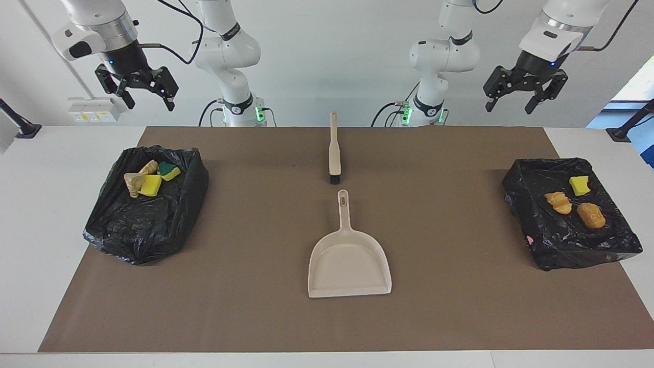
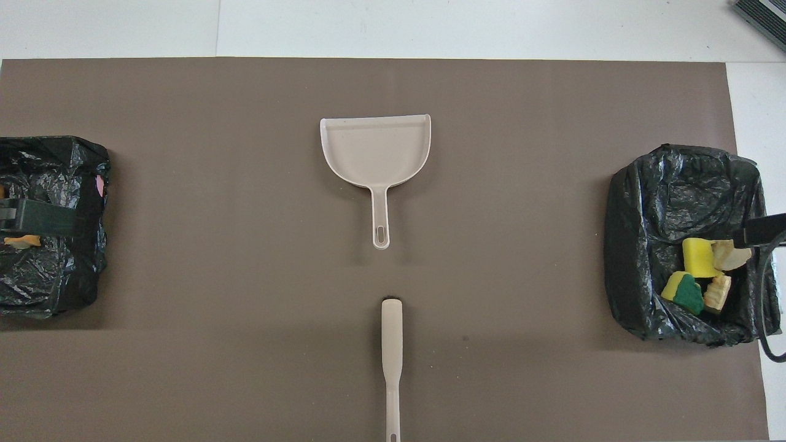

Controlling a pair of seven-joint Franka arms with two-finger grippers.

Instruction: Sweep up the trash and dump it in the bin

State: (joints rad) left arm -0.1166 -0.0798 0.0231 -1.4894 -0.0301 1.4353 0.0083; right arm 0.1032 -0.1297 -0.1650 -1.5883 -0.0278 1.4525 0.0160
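Trash lies in two black-lined bins. The bin [image 1: 138, 235] at the right arm's end holds yellow sponge, a green-and-yellow sponge and beige chunks [image 1: 148, 180] [image 2: 697, 276]. The bin [image 1: 562, 250] at the left arm's end holds a yellow sponge bit [image 1: 579, 185], an orange-brown piece [image 1: 558, 202] and a brown lump [image 1: 591, 215]. A beige dustpan [image 1: 349, 260] [image 2: 374, 150] lies mid-table with nothing in it. The brush [image 1: 334, 151] [image 2: 391, 344] lies nearer the robots. My left gripper [image 1: 511, 102] hangs high and open, holding nothing. My right gripper [image 1: 148, 102] waits high and open, holding nothing.
A brown mat [image 1: 255, 306] covers most of the white table. In the overhead view a dark finger [image 2: 37, 224] of the left gripper crosses the bin [image 2: 61, 288] at that arm's end. One finger [image 2: 764, 230] of the right gripper reaches over the other bin [image 2: 638, 245].
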